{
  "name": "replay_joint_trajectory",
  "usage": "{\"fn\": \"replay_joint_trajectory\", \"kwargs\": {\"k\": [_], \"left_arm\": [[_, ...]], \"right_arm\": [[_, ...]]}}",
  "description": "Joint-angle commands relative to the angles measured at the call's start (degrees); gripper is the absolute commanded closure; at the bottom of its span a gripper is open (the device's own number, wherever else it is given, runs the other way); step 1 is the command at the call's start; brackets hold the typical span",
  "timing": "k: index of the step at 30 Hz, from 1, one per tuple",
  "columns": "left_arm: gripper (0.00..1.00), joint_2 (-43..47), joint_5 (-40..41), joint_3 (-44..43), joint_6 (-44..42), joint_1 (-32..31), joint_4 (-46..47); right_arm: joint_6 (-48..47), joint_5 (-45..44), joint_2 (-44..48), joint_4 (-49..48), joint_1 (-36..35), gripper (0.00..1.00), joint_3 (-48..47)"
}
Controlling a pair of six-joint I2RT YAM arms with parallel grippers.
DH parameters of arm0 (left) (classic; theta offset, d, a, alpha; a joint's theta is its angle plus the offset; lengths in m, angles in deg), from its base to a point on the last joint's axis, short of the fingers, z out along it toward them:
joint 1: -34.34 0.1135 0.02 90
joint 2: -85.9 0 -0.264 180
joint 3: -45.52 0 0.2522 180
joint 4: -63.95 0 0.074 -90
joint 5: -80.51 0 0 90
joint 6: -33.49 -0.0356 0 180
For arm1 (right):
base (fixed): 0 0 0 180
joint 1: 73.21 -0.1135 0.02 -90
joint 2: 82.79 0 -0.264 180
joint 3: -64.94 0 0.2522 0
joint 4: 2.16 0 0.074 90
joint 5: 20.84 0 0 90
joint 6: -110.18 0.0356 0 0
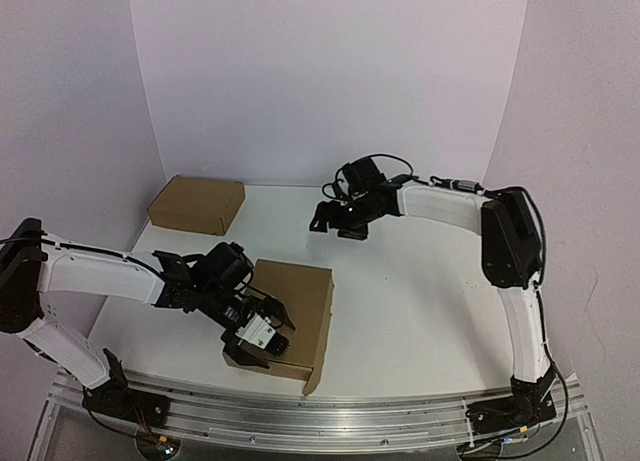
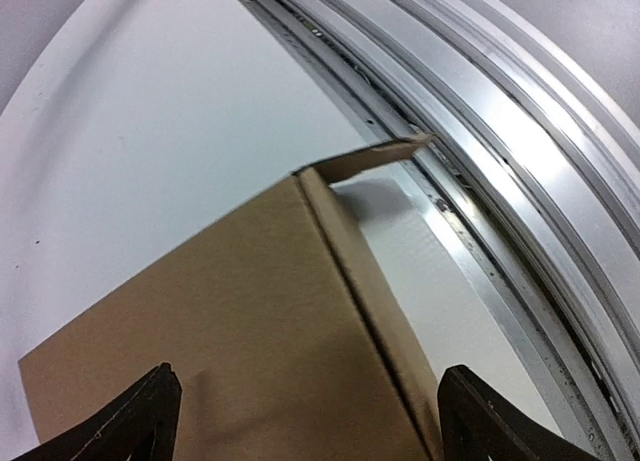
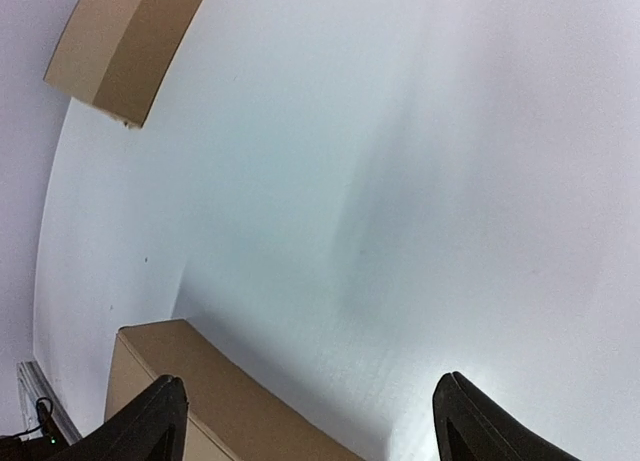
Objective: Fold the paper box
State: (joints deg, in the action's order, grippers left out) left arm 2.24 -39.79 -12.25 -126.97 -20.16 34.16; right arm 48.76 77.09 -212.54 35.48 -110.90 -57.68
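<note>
Treat the paper box [image 1: 292, 306], near the table [image 1: 420, 311] front edge under the spread, empty left gripper [image 1: 266, 339], as likely light, stiff, easily creased; pinch its loose corner flap [image 2: 375, 159], with the right gripper [image 1: 335, 226] parted well away.

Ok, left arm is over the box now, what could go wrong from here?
The paper box sits right by the front rail, so a push from the open left gripper might slide it onto the rail. Its loose flap juts toward that rail and could snag or crease. The right gripper hangs open far back, bracing nothing, so the box may skid.
</note>
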Motion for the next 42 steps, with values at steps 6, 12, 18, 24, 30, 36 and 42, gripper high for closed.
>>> {"fn": "replay_joint_trajectory", "kwargs": {"k": [6,12,18,24,30,36,42], "left_arm": [[0.05,10.6,-3.5,-0.4,-6.3,8.9,-13.5],[0.05,9.1,-3.3,0.0,-19.3,22.9,-15.0],[0.01,10.9,-6.0,3.9,-30.0,27.5,-11.6],[0.0,15.7,-14.3,10.7,-39.1,27.1,-12.2],[0.01,15.7,-8.8,19.3,-35.1,26.4,2.9],[0.11,10.6,-4.8,21.9,-29.2,16.2,16.8],[0.17,4.6,-0.6,15.9,-12.9,3.4,19.8]], "right_arm": [[1.3,2.0,28.2,8.2,1.5,0.18,27.7],[2.6,8.4,35.6,-0.2,-7.5,0.18,43.5],[-11.4,-1.5,43.9,-13.2,-22.9,0.18,55.4],[-25.1,-21.4,51.3,-22.7,-38.9,0.16,64.2],[4.4,-49.7,47.0,-20.7,-51.0,0.12,63.5],[10.7,-50.5,40.9,-18.4,-54.3,0.07,61.2],[15.2,-48.1,46.2,-16.9,-54.3,0.07,68.2]]}}
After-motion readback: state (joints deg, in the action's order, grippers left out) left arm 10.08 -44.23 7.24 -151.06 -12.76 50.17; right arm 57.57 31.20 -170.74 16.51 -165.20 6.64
